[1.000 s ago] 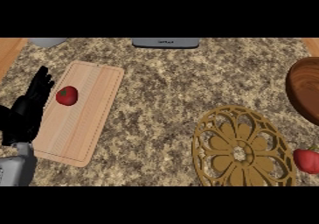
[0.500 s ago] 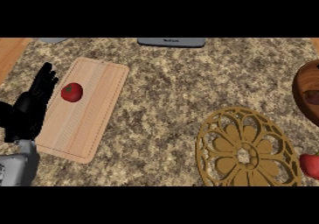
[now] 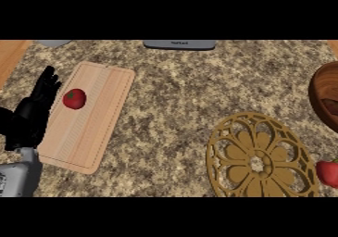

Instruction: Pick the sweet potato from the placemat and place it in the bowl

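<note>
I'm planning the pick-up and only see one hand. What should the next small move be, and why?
Probably bring the right hand, not in view, in toward the red item at the right edge of the placemat: it lies near the wooden bowl, while the open left hand rests far off at the cutting board.
</note>
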Action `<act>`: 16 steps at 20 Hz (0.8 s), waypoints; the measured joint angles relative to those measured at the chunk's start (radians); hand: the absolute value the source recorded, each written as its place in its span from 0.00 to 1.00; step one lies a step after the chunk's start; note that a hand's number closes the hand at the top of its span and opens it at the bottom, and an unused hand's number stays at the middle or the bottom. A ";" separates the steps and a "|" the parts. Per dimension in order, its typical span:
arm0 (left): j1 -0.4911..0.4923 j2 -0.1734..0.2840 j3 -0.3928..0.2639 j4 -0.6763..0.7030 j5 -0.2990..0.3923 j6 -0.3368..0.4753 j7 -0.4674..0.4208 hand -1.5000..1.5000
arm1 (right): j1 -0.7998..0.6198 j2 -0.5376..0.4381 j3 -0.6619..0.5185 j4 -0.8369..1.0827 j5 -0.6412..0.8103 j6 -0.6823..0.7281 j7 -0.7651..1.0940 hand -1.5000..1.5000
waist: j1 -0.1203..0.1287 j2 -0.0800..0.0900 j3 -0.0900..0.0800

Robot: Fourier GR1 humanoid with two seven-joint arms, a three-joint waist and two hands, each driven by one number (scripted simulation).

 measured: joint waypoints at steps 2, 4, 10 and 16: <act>0.001 0.004 0.005 0.002 0.004 -0.004 0.001 0.50 | -0.015 -0.025 -0.052 0.036 -0.056 0.045 0.037 0.00 | -0.003 0.000 0.000; 0.006 0.005 0.009 0.002 0.007 -0.007 -0.005 0.50 | -0.016 -0.065 -0.087 0.064 -0.093 0.088 0.074 0.00 | -0.003 0.003 0.001; 0.007 -0.003 0.007 -0.003 0.005 -0.001 -0.009 0.50 | 0.004 -0.167 -0.133 0.093 -0.147 0.184 0.163 0.00 | -0.003 0.010 0.005; 0.017 -0.003 0.014 -0.002 0.011 -0.004 -0.018 0.50 | 0.037 -0.219 -0.166 0.100 -0.193 0.269 0.239 0.00 | -0.011 0.012 0.010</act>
